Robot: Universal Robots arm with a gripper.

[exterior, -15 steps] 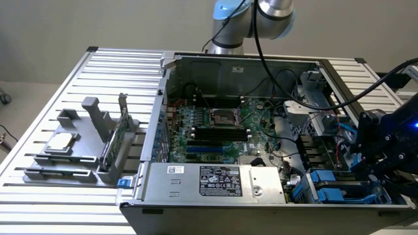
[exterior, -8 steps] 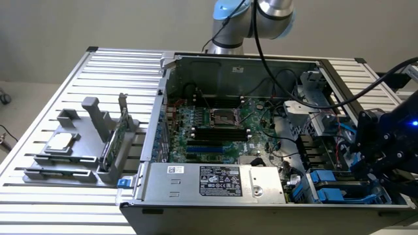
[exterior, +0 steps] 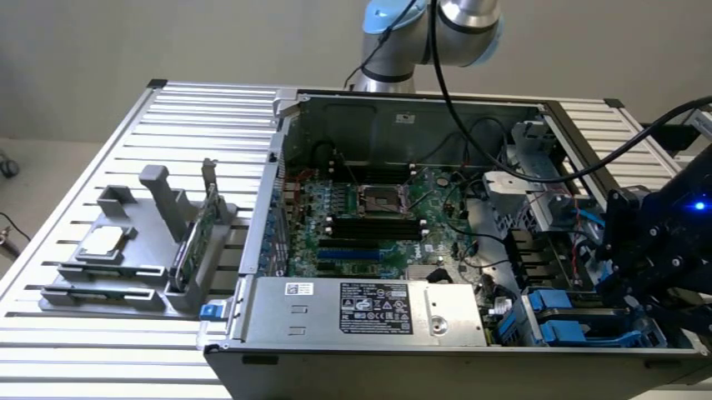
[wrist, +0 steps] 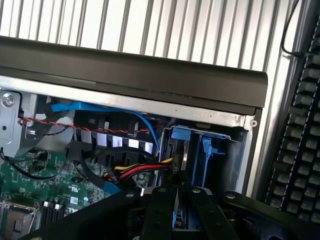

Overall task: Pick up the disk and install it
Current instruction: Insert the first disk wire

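A ribbed metal table (exterior: 133, 150) fills most of the exterior view. Behind it stands a plain grey wall (exterior: 167, 37), evenly lit.

There's a big black label (exterior: 375, 307) on the silver power supply (exterior: 368, 315) at the front of the open computer case (exterior: 445, 250), crowded with white print and small certification marks, but none of it can be read. Beside it sits a small white sticker (exterior: 300, 288), its print too fine to read. Up on the case's back wall, another small white label (exterior: 405, 118), also illegible. On the motherboard (wrist: 45, 185), white markings, unreadable
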